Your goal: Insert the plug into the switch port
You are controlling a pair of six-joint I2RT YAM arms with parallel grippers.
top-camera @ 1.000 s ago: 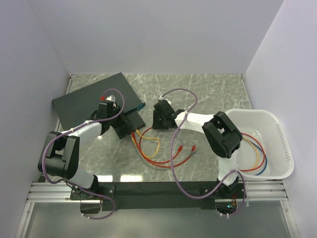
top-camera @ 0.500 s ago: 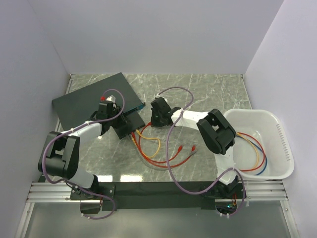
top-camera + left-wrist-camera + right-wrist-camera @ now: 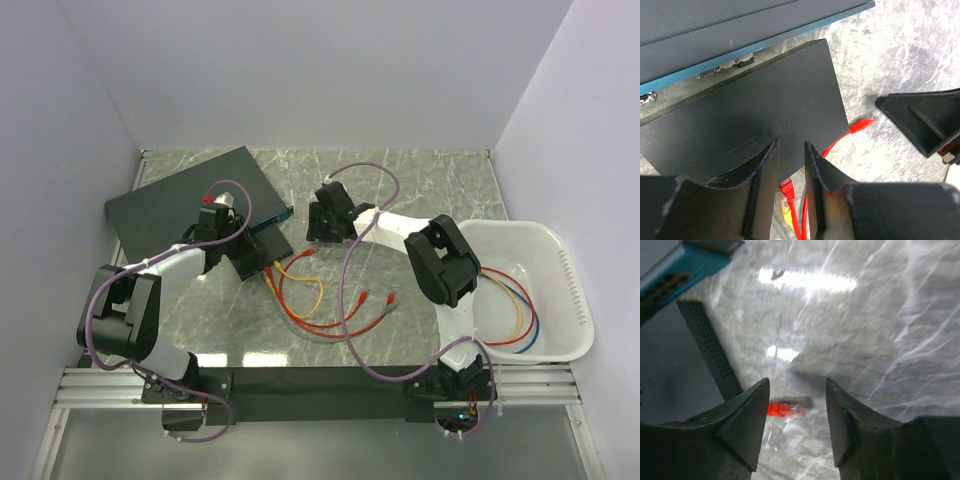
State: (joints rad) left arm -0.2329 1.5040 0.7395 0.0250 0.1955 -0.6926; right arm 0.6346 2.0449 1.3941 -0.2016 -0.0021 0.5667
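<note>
The small matte-black box (image 3: 262, 245) lies on the marble table against the big dark slab. Its ports are hidden; a red and a yellow plug (image 3: 785, 189) sit at its near edge. My left gripper (image 3: 236, 248) rests over that edge, and in the left wrist view (image 3: 791, 146) its jaws stand a narrow gap apart with nothing between them. My right gripper (image 3: 318, 238) is open and empty; the right wrist view (image 3: 797, 385) shows it just above a loose red plug (image 3: 787, 409). That plug lies on the table by the box's right corner (image 3: 862, 124).
The large dark slab (image 3: 180, 200) with a blue front strip (image 3: 700, 75) lies at the back left. Loops of red and yellow cable (image 3: 310, 300) lie in front of the box, with two loose red plugs (image 3: 390, 297). A white bin (image 3: 575, 290) at the right holds more cables.
My right gripper has moved a little towards the back of the table, and its arm has swung. The left gripper and the box have not moved.
</note>
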